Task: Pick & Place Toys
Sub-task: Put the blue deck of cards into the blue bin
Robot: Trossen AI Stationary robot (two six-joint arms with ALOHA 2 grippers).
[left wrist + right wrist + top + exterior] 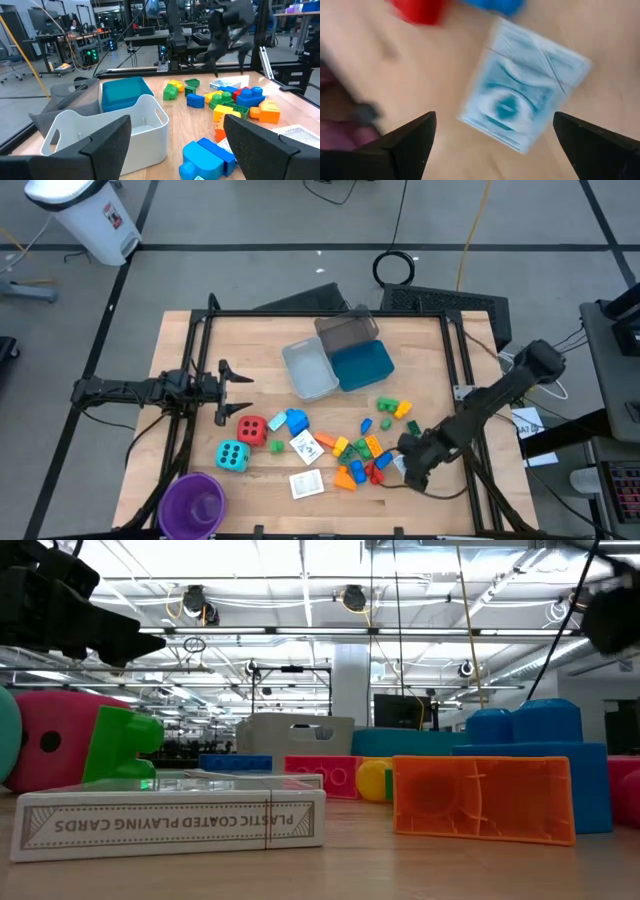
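Observation:
The toys lie across the near half of the table: a red die (251, 430), a cyan die (232, 455), a blue brick (295, 421), two white packets (305, 445) (307, 483) and a pile of small coloured bricks (360, 455). My right gripper (412, 470) hangs open at the pile's right edge, pointing steeply down. In its wrist view (495, 150) a white and blue printed packet (525, 105) lies flat on the wood below the spread fingers, untouched. My left gripper (235, 380) waits open and level at the table's left, its fingers (100, 145) empty.
A clear tray (310, 370), a grey tray (347, 332) and a blue tray (362, 365) stand together at the far middle. A purple cup (193, 502) sits at the near left corner. Green and yellow bricks (392, 408) lie apart, right of the trays.

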